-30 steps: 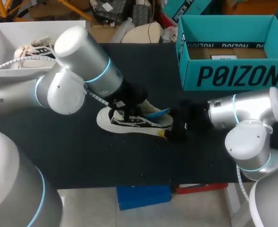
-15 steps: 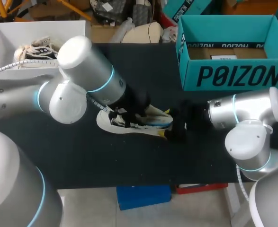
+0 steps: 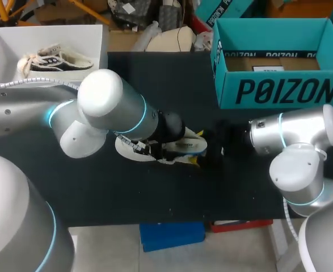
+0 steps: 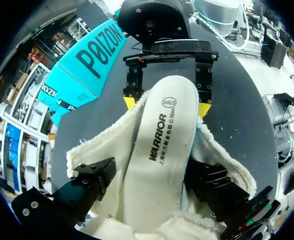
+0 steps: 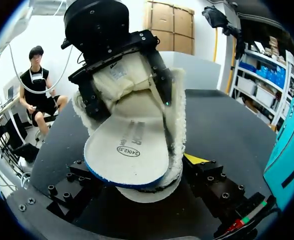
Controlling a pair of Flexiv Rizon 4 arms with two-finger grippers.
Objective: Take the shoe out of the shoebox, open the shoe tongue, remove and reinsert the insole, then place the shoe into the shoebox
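Note:
The white shoe (image 3: 133, 148) lies on the black table (image 3: 98, 192) at its middle, fleece lining (image 4: 111, 150) showing. Its insole (image 4: 159, 145) lies in the opening, with the blue-edged heel end (image 5: 129, 152) sticking out towards my right gripper. My left gripper (image 4: 149, 182) is down in the shoe's mouth, black fingers (image 4: 94, 180) spread wide on either side of the insole, open. My right gripper (image 5: 136, 167) has its yellow-tipped fingers (image 4: 129, 102) pressed on both sides of the heel, shut on the shoe. The teal shoebox (image 3: 279, 85) stands open at the back right.
A white box (image 3: 89, 37) at the back left holds another shoe (image 3: 53, 59). My left arm (image 3: 109, 107) lies across the table's middle, over the shoe. Bare black table stretches along the front edge.
My left arm has swung right and lower over the shoe, and its gripper has gone from shut to open. The insole has sunk deeper into the shoe. My right arm has not moved.

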